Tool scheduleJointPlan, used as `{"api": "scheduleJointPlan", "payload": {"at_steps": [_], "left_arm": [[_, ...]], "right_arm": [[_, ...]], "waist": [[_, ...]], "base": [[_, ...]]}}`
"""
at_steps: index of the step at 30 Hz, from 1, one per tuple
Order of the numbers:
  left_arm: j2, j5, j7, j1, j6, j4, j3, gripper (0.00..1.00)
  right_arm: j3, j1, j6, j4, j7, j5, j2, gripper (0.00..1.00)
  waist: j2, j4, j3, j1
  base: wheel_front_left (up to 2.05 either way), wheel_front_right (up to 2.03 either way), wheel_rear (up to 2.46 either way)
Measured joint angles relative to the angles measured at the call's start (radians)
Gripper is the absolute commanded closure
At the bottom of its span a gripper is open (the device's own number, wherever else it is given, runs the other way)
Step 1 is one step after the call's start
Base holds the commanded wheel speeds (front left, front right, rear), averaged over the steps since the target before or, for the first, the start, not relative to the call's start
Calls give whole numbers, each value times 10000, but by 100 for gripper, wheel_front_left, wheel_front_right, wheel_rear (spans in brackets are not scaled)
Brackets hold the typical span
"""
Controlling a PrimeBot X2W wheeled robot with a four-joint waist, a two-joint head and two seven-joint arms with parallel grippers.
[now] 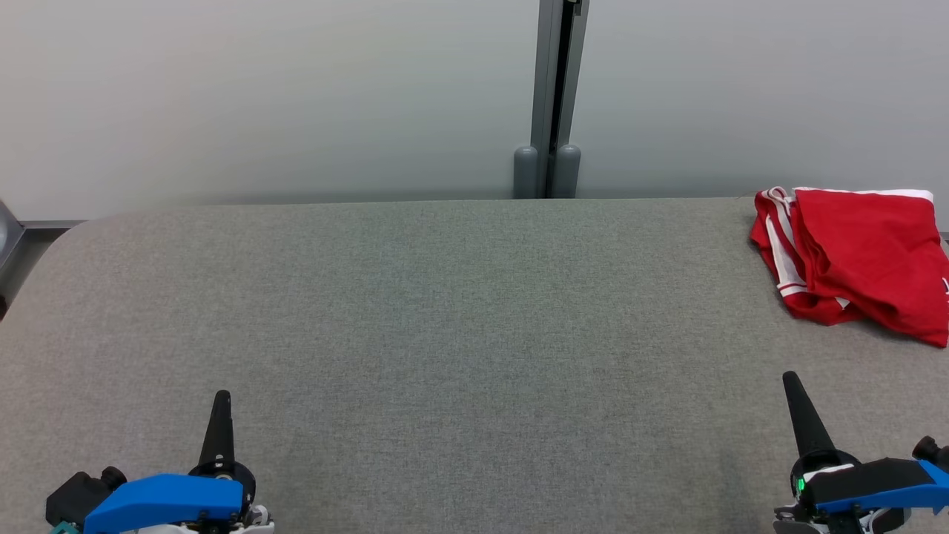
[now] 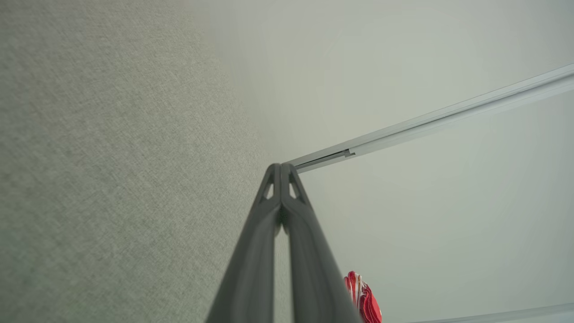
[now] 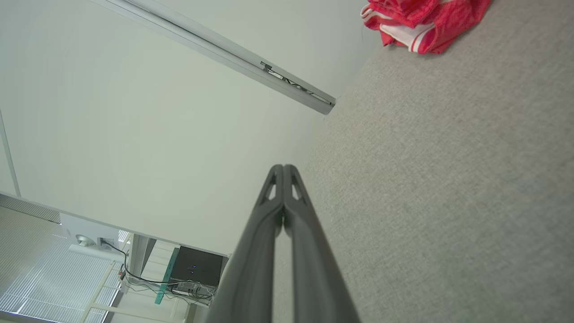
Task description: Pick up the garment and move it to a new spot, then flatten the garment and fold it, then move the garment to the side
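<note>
Nearest you, your left gripper (image 1: 222,400) and right gripper (image 1: 791,380) hover over the near edge of the grey table (image 1: 445,311), each with its fingers pressed together. At the far right, by the wall (image 1: 222,96), the garment (image 1: 867,259) lies rumpled and loosely folded, red with white stripes, well apart from both.

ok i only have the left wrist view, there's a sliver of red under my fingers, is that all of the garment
Observer: No. The head view shows most of the red garment, lying at the far right of the grey table.
Operator: is it flat
Observer: No, it is loosely bunched and wrinkled, with white stripes along its left side.
Operator: is the right gripper on it
Observer: No. The right gripper is shut and sits nearer the robot, apart from the cloth.
</note>
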State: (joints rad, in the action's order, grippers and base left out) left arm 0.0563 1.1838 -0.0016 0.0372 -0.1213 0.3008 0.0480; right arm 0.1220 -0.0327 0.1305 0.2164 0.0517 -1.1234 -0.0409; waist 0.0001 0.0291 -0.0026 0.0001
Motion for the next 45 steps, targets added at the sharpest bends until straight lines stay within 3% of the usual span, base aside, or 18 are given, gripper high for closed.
{"api": "scheduleJointPlan", "payload": {"at_steps": [45], "left_arm": [[-44,3486,949,525,-31,-445,527,100]], "right_arm": [[-69,-573,0,234,500,-3981,-42,100]], "waist": [[0,-228,45,0]], "base": [[0,0,0]]}}
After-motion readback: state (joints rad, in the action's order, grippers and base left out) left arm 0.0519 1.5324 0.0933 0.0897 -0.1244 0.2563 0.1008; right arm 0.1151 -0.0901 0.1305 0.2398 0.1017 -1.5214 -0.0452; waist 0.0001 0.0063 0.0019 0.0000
